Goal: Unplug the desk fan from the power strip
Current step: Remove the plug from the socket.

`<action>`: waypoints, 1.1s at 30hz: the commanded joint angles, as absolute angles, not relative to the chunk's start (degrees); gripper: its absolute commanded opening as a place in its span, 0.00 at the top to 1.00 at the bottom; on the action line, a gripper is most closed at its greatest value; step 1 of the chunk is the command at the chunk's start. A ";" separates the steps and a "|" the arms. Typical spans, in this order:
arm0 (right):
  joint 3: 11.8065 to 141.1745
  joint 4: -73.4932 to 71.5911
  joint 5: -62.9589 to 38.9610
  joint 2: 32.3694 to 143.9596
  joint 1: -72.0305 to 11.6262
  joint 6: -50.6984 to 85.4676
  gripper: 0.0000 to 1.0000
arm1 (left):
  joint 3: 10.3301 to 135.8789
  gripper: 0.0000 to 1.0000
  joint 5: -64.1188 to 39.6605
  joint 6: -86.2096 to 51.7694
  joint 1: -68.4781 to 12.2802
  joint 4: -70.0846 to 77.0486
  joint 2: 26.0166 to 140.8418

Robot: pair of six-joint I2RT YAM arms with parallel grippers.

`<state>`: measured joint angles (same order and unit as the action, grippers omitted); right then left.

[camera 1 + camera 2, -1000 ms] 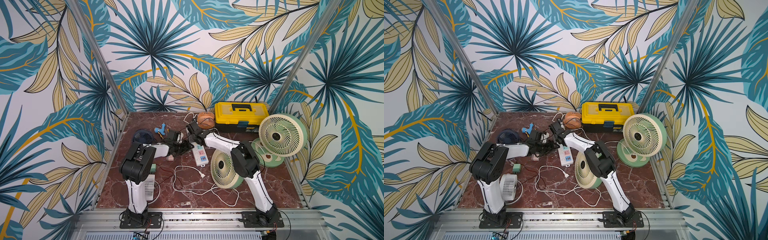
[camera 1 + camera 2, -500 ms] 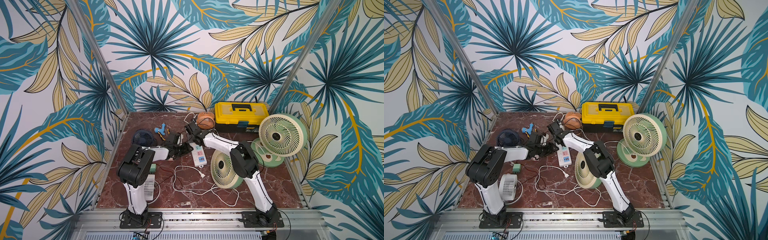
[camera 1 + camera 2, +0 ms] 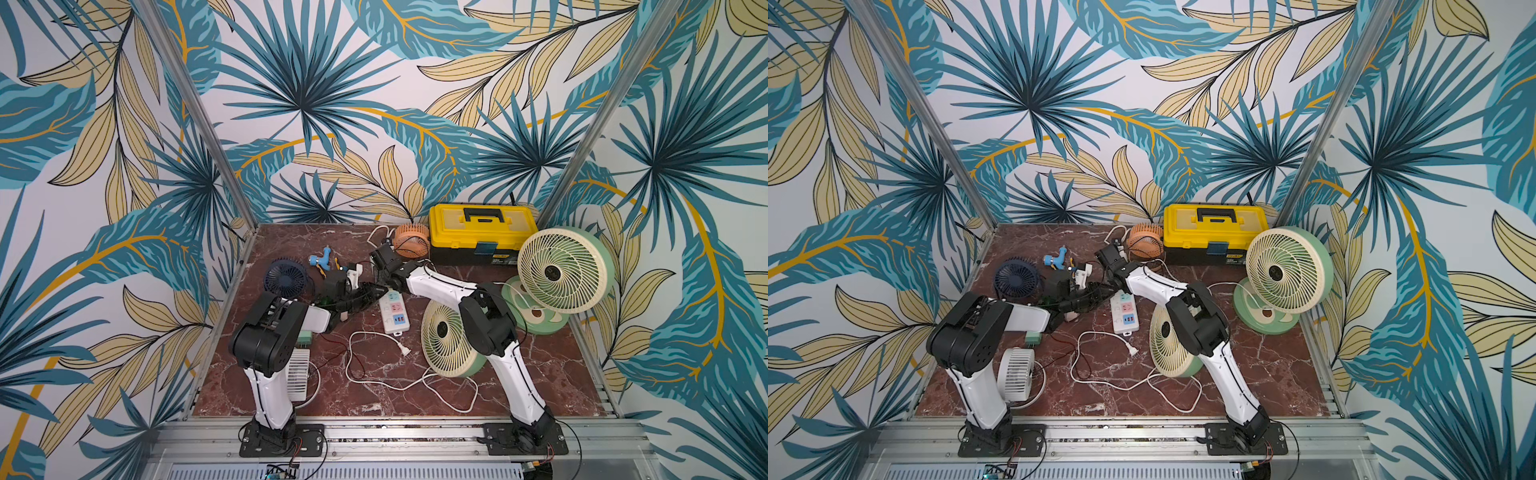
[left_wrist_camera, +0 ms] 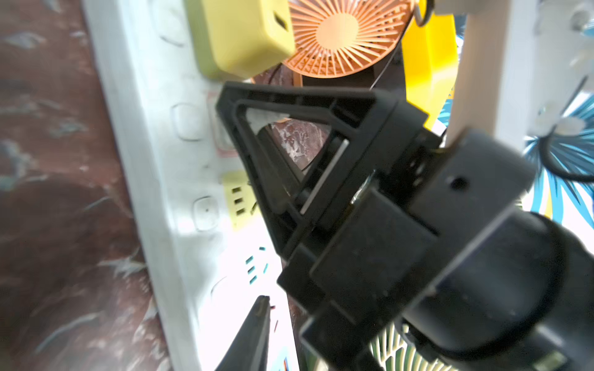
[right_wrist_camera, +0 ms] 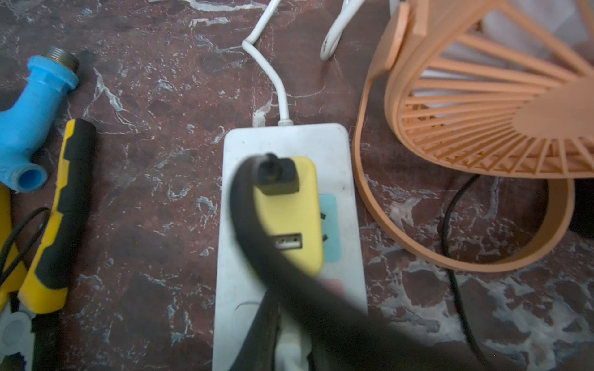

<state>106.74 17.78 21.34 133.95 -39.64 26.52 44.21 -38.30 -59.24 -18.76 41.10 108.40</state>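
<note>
Yellow adapter (image 5: 302,205) on power strip (image 5: 347,154) appears only in wrist views.

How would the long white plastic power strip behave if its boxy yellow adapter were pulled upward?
The white power strip looks stiff and light, so it would probably lift with the yellow adapter. On the smooth marble tabletop it may slide; its thin white cord hardly anchors it.

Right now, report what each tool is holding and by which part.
Right tool: nearly shut, tip at the power strip, apparently gripping something white. Left tool: nothing yet; whether it is closing cannot be told.
</note>
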 commanded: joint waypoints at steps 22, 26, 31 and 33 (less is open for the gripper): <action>102.48 14.74 17.76 132.40 -39.84 28.40 0.95 | 55.87 0.79 -28.41 -43.95 -21.46 7.95 113.83; 101.39 13.12 16.70 131.82 -39.16 30.40 0.95 | 56.29 0.79 -26.77 -43.00 -21.50 5.31 113.72; 103.73 16.08 21.55 132.07 -41.13 28.19 0.95 | 56.92 0.79 -25.86 -42.77 -21.48 4.04 113.89; 101.86 14.03 18.92 131.19 -40.55 29.66 0.96 | 57.19 0.79 -25.81 -42.75 -21.52 3.80 114.19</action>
